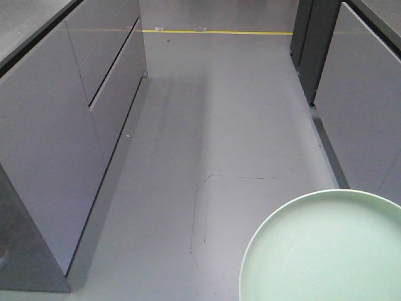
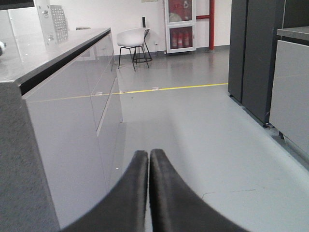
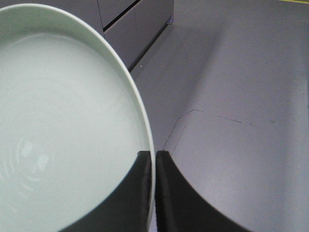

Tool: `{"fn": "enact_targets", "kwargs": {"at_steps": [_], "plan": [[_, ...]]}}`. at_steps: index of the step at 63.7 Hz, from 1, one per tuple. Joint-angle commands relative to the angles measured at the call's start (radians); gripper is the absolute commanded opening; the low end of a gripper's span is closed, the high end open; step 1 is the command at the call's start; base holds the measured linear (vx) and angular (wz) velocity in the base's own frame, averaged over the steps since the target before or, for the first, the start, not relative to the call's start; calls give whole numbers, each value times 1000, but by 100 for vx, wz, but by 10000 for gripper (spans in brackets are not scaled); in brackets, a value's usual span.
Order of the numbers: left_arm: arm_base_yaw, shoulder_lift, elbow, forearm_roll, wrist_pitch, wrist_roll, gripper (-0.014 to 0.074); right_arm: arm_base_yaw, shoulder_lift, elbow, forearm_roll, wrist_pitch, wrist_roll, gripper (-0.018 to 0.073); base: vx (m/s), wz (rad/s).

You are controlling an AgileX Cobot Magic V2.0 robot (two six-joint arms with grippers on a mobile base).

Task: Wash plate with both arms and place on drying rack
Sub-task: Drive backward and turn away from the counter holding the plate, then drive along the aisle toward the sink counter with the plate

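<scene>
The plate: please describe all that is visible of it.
The plate is round, shallow, pale mint green and plain, with a low raised rim; faint rings and light spots show on its smooth face. It hangs above the grey floor. The right tool pinches its rim, one finger on each side; nothing else is seen touching it.

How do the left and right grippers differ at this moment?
The left gripper is shut on nothing, its fingers pressed together; the right gripper is shut on the plate, with the rim between its fingers. The left gripper points level, toward a distant chair; the right gripper tilts down at the floor. Both have black fingers.
</scene>
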Motion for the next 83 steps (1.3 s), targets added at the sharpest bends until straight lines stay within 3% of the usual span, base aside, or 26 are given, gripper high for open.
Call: {"fn": "enact_targets", "kwargs": {"at_steps": [1, 83], "plan": [[-4, -16, 21, -7, -72, -11, -6, 0, 16, -24, 20, -67, 1, -2, 28, -8], [-4, -16, 21, -7, -72, -11, -6, 0, 16, -24, 20, -67, 1, -2, 32, 0]]}}
